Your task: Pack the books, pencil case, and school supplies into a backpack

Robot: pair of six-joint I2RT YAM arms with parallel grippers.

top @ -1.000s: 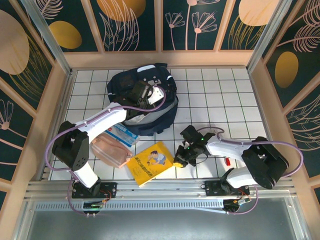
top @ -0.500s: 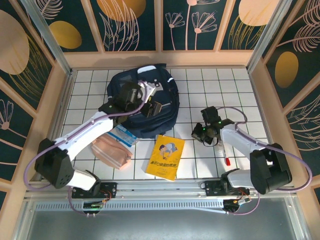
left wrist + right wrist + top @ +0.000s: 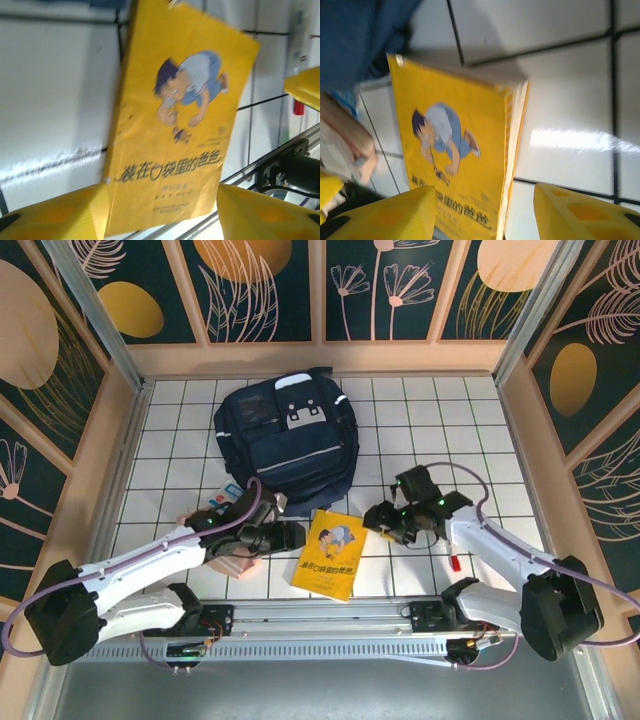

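The yellow paperback book point(image 3: 335, 553) lies flat on the white tiles just in front of the navy backpack point(image 3: 285, 445). My left gripper point(image 3: 291, 536) is at the book's left edge, open, and the book's lower end point(image 3: 175, 125) shows between its yellow fingers point(image 3: 55, 215). At the book's upper right edge is my right gripper point(image 3: 376, 521), also open, straddling the book's page edge point(image 3: 455, 150). The peach pencil case point(image 3: 232, 562) lies under my left arm, partly hidden. A short red pen point(image 3: 453, 562) rests on the tiles right of my right gripper.
A blue-and-white packet point(image 3: 218, 503) sits beside the pouch. Wooden walls point(image 3: 100, 460) close off the left, right and back of the tiled table. A metal rail point(image 3: 320, 615) runs along the front edge, close to the book's lower end.
My left arm has swung down from the backpack to the book's left edge. The right gripper has moved left to the book's right edge. Both grippers have opened.
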